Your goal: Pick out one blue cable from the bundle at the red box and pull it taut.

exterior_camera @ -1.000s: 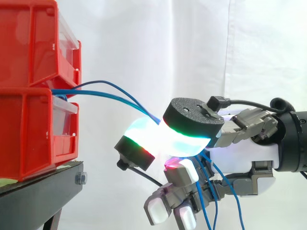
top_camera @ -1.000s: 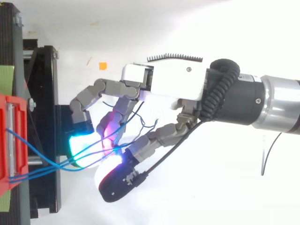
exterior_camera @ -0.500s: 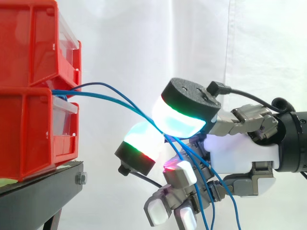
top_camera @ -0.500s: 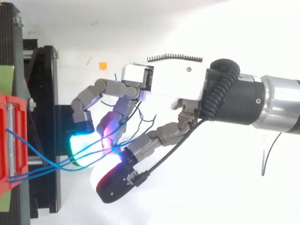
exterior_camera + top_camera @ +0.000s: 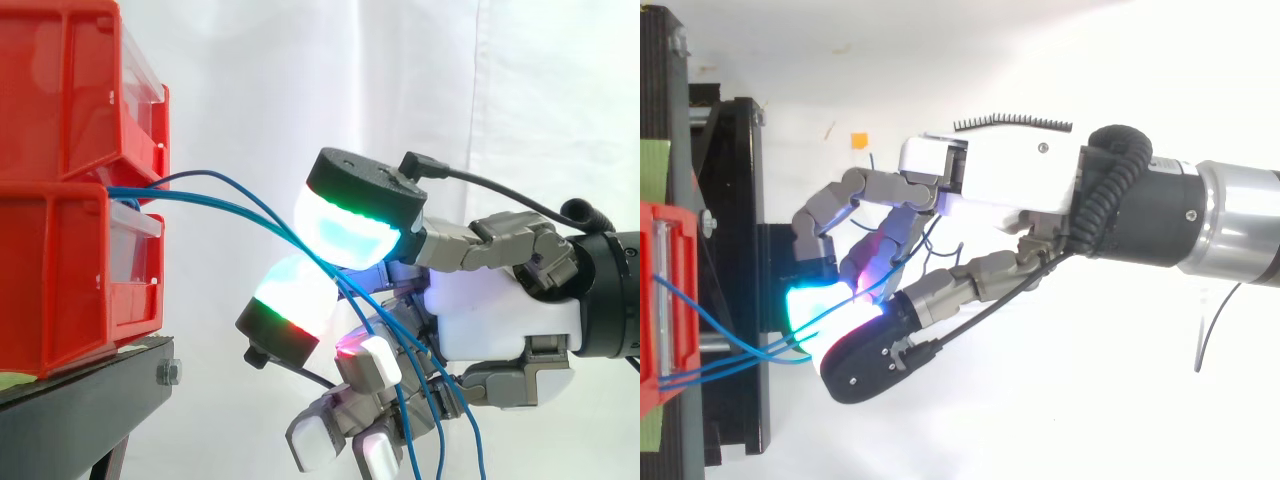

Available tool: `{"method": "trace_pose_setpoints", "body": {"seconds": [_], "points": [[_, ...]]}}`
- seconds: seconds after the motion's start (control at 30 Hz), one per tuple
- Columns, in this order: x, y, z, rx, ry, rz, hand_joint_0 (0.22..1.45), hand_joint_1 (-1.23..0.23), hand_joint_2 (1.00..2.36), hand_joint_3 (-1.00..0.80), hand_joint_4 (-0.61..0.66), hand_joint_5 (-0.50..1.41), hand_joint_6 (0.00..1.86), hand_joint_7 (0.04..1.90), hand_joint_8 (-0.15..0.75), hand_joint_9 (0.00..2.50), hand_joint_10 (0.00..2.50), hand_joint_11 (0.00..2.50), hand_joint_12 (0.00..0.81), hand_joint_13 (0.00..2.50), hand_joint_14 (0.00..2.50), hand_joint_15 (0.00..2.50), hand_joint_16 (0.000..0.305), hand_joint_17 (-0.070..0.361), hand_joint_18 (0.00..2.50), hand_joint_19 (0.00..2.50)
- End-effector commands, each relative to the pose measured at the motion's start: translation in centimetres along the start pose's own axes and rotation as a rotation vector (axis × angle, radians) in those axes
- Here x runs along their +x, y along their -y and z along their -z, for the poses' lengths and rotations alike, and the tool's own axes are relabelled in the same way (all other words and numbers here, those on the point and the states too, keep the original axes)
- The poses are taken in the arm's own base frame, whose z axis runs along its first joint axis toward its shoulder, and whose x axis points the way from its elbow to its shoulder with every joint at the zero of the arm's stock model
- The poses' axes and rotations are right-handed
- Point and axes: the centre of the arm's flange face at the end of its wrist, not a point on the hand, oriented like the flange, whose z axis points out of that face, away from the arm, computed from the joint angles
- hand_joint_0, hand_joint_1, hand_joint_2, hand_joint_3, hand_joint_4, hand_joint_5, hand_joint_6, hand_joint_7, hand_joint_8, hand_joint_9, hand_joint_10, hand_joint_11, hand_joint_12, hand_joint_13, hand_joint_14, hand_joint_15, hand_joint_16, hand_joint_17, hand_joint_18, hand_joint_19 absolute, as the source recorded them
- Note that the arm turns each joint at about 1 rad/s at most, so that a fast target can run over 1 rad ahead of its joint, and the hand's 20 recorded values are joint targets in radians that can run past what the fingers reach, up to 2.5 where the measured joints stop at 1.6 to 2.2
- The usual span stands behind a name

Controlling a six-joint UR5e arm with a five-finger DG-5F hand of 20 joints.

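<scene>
I see the hand [image 5: 500,320] curled, with its glowing pads [image 5: 345,225] pinching the blue cables [image 5: 230,205] near the red bins [image 5: 60,280]. The cables come out where the two bins meet, arc to the pads and hang loose below the palm. Top view: orange sticker [image 5: 859,141] on the white surface, green tape [image 5: 652,170] on the black stand [image 5: 80,390]. Print on either is too small to tell.

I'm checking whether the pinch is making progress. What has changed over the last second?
The hand's thumb pad rose and slid toward the red bins, moving along the blue cables. The cables now run between it and the glowing fingertip below. The arm, bins and black stand stayed put, and the cables still sag.
</scene>
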Motion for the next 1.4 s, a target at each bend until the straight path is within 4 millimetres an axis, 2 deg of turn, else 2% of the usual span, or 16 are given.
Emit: {"method": "trace_pose_setpoints", "body": {"seconds": [0.0,0.23,0.33,0.43,0.5,0.57,0.63,0.87,1.1,1.37], "points": [[0.03,-0.03,-0.01,-0.001,-0.003,0.0,0.63,-0.73,1.01,-0.39,0.06,-0.09,0.85,1.02,0.31,1.17,0.03,0.71,0.411,0.82,0.02,0.48,0.057,0.128,0.78,0.74],[0.0,-0.02,-0.01,0.0,0.0,0.0,0.67,-0.87,1.02,-0.28,0.06,-0.1,0.87,1.05,0.311,1.15,0.03,0.71,0.411,0.8,0.02,0.47,0.056,0.127,0.78,0.73],[0.0,-0.02,-0.01,0.0,0.0,0.0,0.72,-0.92,1.01,-0.34,0.0,-0.1,0.88,1.11,0.304,1.13,0.02,0.72,0.41,0.8,0.02,0.46,0.056,0.126,0.78,0.71],[0.0,-0.02,-0.01,0.0,0.0,0.0,0.78,-0.93,1.0,-0.45,-0.11,-0.11,0.91,1.07,0.29,1.13,0.02,0.72,0.4,0.79,0.02,0.46,0.055,0.123,0.77,0.7],[0.03,-0.03,-0.01,-0.001,-0.003,-0.002,0.79,-0.93,1.0,-0.5,-0.14,-0.11,0.91,1.15,0.285,1.13,0.03,0.72,0.392,0.8,0.02,0.47,0.054,0.122,0.77,0.7],[0.03,-0.03,-0.01,-0.001,-0.003,0.0,0.8,-0.93,1.0,-0.5,-0.18,-0.11,0.92,1.11,0.287,1.14,0.03,0.73,0.391,0.81,0.02,0.47,0.054,0.121,0.78,0.71],[0.03,-0.1,-0.04,-0.002,-0.003,0.0,0.79,-0.95,1.0,-0.5,-0.19,-0.11,0.93,1.06,0.278,1.15,0.03,0.73,0.389,0.83,0.02,0.47,0.053,0.119,0.79,0.7],[0.01,-0.02,-0.01,-0.001,-0.001,0.0,0.71,-0.99,1.0,-0.5,-0.13,-0.09,0.93,1.09,0.277,1.23,0.02,0.76,0.387,0.9,0.02,0.51,0.052,0.117,0.83,0.72],[0.01,-0.02,-0.01,-0.001,-0.001,0.0,0.57,-0.87,1.0,-0.5,-0.05,-0.08,0.92,1.02,0.282,1.27,0.03,0.73,0.396,0.93,0.02,0.52,0.054,0.122,0.86,0.74],[0.0,-0.02,-0.01,0.0,0.0,0.0,0.53,-0.68,1.0,-0.5,-0.09,-0.07,0.88,1.08,0.283,1.26,0.02,0.61,0.4,0.93,0.02,0.47,0.056,0.126,0.88,0.73]]}}
